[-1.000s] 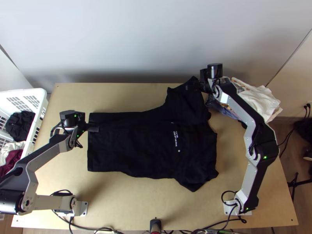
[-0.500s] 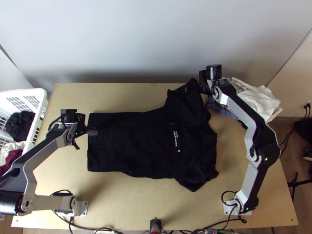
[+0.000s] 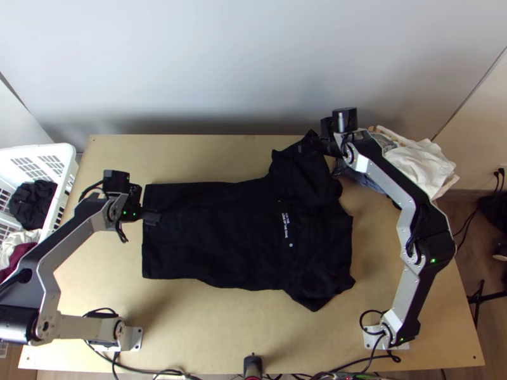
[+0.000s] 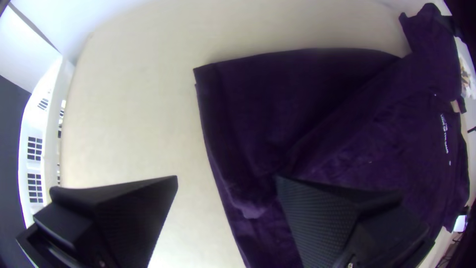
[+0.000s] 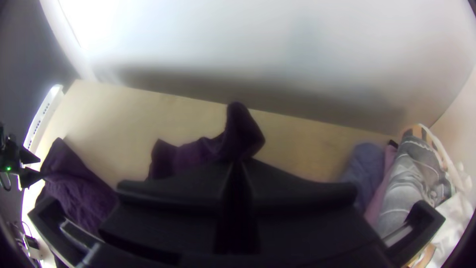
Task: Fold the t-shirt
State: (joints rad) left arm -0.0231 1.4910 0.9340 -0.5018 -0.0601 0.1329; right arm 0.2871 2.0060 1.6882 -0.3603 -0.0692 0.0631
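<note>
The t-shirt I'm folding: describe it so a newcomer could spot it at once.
Start with the light wooden table. Between the white basket and the right arm lies the large dark t-shirt, mostly spread out, hem toward the basket. Unlike the dark cloth bunched in the basket, it lies on the table and shows small white lettering.

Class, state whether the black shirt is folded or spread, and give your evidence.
Spread: the shirt lies across the table, its print facing up and a sleeve jutting out on either side.
</note>
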